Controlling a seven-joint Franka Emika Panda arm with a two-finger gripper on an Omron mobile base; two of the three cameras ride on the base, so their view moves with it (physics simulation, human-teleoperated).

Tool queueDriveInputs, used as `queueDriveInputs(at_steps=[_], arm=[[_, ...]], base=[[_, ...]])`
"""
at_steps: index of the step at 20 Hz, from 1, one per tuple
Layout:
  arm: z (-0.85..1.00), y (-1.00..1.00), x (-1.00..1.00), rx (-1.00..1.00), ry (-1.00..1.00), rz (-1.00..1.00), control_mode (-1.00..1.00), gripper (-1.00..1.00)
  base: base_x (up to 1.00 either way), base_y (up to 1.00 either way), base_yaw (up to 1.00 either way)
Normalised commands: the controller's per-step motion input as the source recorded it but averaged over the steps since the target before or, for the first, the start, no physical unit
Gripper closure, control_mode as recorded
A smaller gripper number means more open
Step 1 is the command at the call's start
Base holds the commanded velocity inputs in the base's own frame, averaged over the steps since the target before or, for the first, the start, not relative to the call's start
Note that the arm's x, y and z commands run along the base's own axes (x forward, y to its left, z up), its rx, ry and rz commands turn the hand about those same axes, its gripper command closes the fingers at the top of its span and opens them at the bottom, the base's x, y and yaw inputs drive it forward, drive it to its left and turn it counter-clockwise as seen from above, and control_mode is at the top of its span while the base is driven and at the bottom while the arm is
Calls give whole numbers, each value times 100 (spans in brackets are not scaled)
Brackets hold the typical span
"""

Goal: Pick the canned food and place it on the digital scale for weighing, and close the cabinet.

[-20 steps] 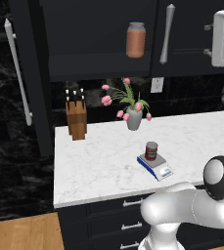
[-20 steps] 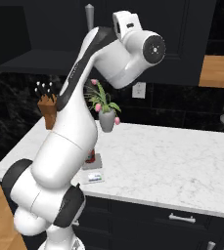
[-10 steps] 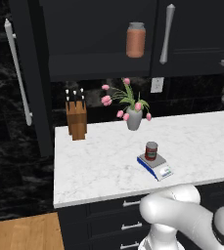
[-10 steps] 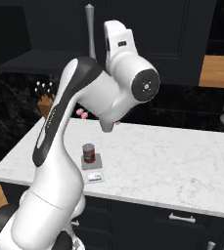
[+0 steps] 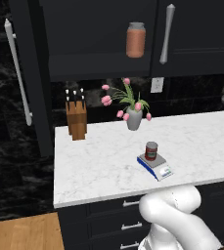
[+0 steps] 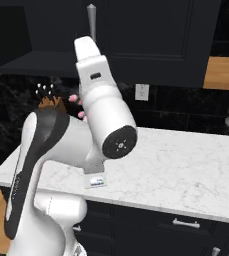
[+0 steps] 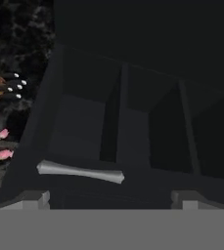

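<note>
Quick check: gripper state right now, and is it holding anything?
Gripper: open, jaws wide apart, holding nothing; it faces the cabinet. The canned food already sits on the digital scale.

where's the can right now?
In the left base view the canned food stands upright on the digital scale, near the front edge of the marble counter, in front of the flower vase.
</note>
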Motion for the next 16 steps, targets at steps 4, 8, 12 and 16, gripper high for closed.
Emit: queueDriveInputs(at_steps=[4, 8, 12, 16], arm=[[0, 99, -95, 3, -2, 0, -100, -100], [0, 100, -96, 1, -3, -2, -100, -100], [0, 100, -76, -2, -1, -2, -100, -100], [0, 100, -43, -10, 0, -1, -100, -100]], base=[[0, 0, 0], [0, 0, 0], [0, 0, 0], [0, 0, 0]])
